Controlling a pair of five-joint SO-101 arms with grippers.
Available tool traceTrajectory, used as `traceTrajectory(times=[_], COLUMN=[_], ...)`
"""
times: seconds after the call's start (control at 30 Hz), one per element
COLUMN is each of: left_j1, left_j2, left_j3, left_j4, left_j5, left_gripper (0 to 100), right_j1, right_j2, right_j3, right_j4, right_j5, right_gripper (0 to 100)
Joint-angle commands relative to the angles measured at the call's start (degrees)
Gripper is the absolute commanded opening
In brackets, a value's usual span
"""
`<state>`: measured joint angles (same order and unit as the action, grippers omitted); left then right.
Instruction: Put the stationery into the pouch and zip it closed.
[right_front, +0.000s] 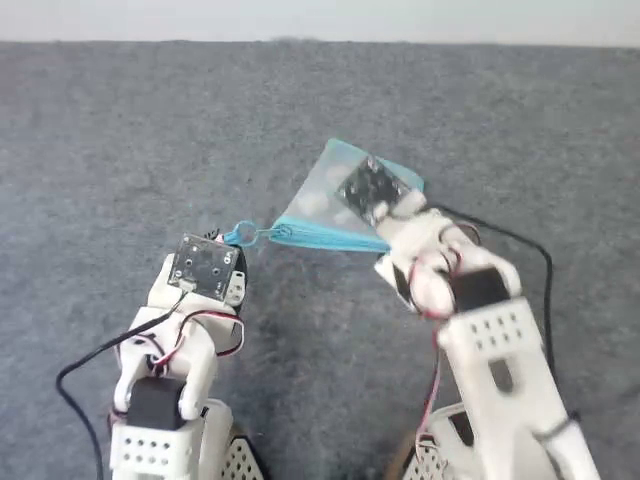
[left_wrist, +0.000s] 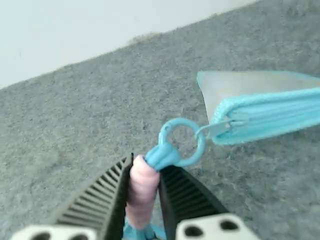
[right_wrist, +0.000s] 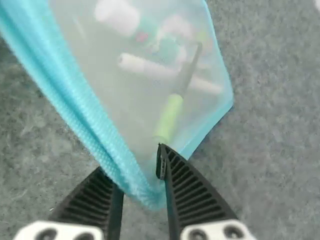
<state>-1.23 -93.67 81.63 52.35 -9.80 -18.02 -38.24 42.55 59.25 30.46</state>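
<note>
A translucent pouch with blue trim is held above the grey carpet, its blue zipper running along the near edge. Stationery shows through its wall: a green pen, white sticks and other small items. My left gripper is shut on the pink tag and blue ring pull at the zipper's left end, where the slider sits. My right gripper is shut on the pouch's right corner. In the high view the left gripper and the right gripper stand at opposite ends of the zipper.
Grey carpet covers the table on all sides of the pouch. A pale wall runs along the far edge. Black cables trail from both arms.
</note>
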Motion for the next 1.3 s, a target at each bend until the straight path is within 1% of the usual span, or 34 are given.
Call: traceTrajectory(times=[0.0, 0.1, 0.2, 0.27, 0.37, 0.47, 0.7, 0.8, 0.83, 0.93, 1.0, 1.07, 1.23, 1.27], left_j1=[-2.02, 3.25, 8.79, 10.02, 9.93, 9.93, 9.93, 9.85, 9.85, 6.51, 2.46, 0.09, -0.62, -0.7], left_j2=[0.26, 0.26, 0.26, 0.18, 0.18, 0.09, -0.26, -0.26, -0.26, -0.35, -0.35, -0.35, -0.35, -0.35], left_j3=[-0.4, 1.36, 2.68, 2.77, 2.77, 2.77, 2.77, 2.77, 2.68, 0.22, -1.27, -1.98, -2.24, -2.24], left_j4=[-3.25, -2.29, -1.58, -0.7, -0.7, -0.7, -0.7, -0.7, -0.7, -0.7, -0.7, -0.7, -0.79, -0.88], left_j5=[1.67, 1.67, 1.67, 1.67, 1.67, 1.67, 1.67, 1.67, 1.67, 2.2, 4.4, 5.36, 5.98, 7.21], left_gripper=[2, 10, 19, 20, 20, 20, 20, 20, 20, 20, 20, 20, 20, 20], right_j1=[2.33, 1.27, 2.07, 2.77, 2.51, 2.51, 2.42, 0.84, 0.04, -2.07, -2.59, -2.68, -3.65, -3.56], right_j2=[9.89, 13.93, 14.37, 14.11, 14.29, 14.29, 13.85, 13.85, 13.85, 12.97, 10.24, 6.55, -5.14, -7.69], right_j3=[-6.07, -8.44, -8.7, -8.79, -8.7, -8.88, -8.97, -8.88, -8.88, -9.14, -8.88, -8.18, -0.97, 1.05], right_j4=[0.22, 2.68, 3.56, 3.91, 4.53, 6.37, 9.89, 10.15, 10.07, 9.98, 9.98, 10.07, 6.81, 5.58], right_j5=[-4.84, -7.56, -8.88, -10.11, -10.37, -10.46, -10.64, -10.99, -12.13, -14.68, -14.77, -15.03, -15.03, -15.12], right_gripper=[0.8, 1.7, 9.8, 17.3, 27.6, 34.0, 34.7, 34.7, 34.7, 34.7, 34.7, 34.7, 34.6, 34.3])
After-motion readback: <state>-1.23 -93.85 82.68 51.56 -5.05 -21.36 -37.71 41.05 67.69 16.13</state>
